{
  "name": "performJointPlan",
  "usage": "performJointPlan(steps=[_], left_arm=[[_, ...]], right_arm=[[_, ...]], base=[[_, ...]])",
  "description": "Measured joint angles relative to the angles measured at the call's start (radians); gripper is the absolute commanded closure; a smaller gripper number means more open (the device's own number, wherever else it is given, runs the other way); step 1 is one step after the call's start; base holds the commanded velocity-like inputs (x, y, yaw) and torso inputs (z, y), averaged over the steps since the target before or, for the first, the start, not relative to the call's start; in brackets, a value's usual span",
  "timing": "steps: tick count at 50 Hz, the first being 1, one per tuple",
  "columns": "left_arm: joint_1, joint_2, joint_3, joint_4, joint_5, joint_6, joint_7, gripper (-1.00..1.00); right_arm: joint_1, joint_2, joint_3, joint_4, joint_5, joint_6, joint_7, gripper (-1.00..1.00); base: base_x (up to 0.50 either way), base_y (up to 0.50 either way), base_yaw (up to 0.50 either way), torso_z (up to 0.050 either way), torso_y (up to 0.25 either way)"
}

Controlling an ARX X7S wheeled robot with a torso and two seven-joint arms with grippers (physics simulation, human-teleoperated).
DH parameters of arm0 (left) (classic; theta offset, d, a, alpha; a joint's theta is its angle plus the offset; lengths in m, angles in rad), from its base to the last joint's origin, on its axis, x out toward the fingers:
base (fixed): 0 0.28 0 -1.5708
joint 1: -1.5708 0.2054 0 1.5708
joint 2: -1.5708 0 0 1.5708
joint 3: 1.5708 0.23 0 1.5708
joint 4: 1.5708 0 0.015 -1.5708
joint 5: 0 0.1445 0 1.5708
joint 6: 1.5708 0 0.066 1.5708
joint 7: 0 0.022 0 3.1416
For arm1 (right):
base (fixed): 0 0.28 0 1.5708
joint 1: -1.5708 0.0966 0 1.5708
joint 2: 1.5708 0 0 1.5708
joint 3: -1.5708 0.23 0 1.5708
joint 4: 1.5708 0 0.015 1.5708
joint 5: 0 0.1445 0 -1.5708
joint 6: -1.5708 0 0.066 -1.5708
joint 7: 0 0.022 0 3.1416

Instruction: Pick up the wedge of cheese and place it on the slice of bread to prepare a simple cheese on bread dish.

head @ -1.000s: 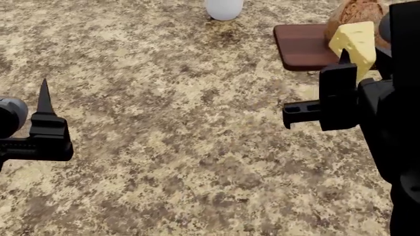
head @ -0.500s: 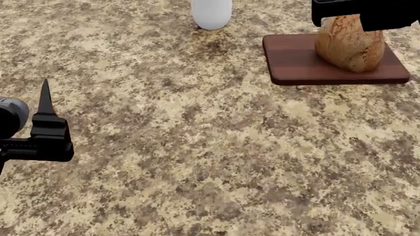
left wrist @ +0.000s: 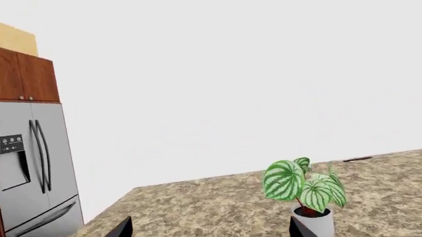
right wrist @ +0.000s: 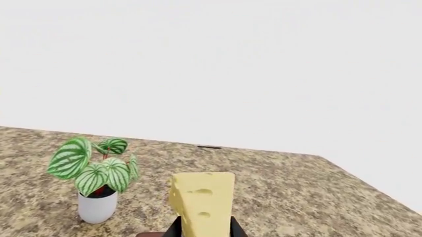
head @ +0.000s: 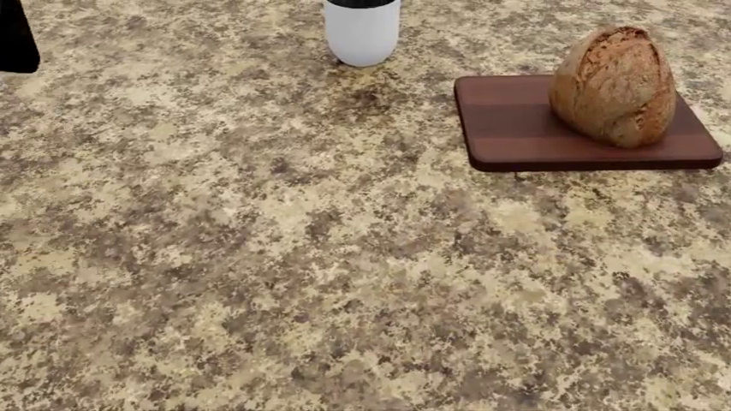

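The wedge of cheese [right wrist: 201, 201], pale yellow with small holes, stands upright between the two black fingers of my right gripper [right wrist: 204, 232], which is shut on it and held high over the counter. That gripper and the cheese are out of the head view. The slice of bread [head: 611, 84], a rounded golden-brown crusty piece, lies on the dark wooden board [head: 514, 128] at the far right of the counter. My left gripper [left wrist: 211, 232] is open and empty, with its tips wide apart. Only a black part of the left arm [head: 14, 38] shows at the head view's upper left edge.
A white pot [head: 362, 30] holding a green striped plant [right wrist: 96, 168] stands at the back, left of the board; it also shows in the left wrist view [left wrist: 303, 190]. A steel fridge [left wrist: 33, 173] stands beyond the end of the speckled stone counter [head: 286, 257].
The right arm has risen out of the head view. The right gripper has carried the cheese up past the bread, and the left gripper has gone from the lower left to the top left corner.
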Motion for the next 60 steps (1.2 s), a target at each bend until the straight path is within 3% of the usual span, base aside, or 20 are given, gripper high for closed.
performJointPlan(steps=[8,17,33,60], left_arm=[[-0.345,-0.036,0.104,-0.211,-0.111,-0.01,-0.021,-1.0],[-0.503,-0.049,0.171,-0.31,-0.142,0.018,-0.008,-1.0],[-0.593,-0.078,0.252,-0.353,-0.198,0.018,-0.038,-1.0],[-0.622,-0.115,0.321,-0.357,-0.227,0.047,-0.048,-1.0]], right_arm=[[0.013,0.0,-0.027,0.019,-0.036,-0.017,-0.028,1.0],[0.026,0.0,-0.078,0.036,-0.07,-0.01,-0.022,1.0],[0.024,0.01,-0.133,0.035,-0.105,-0.024,-0.038,1.0],[0.027,0.032,-0.175,0.037,-0.105,-0.049,-0.046,1.0]], base=[[0.0,0.0,0.0,0.0,0.0],[0.0,0.0,0.0,0.0,0.0],[0.08,-0.01,0.0,0.0,0.0],[0.24,-0.09,0.0,0.0,0.0]])
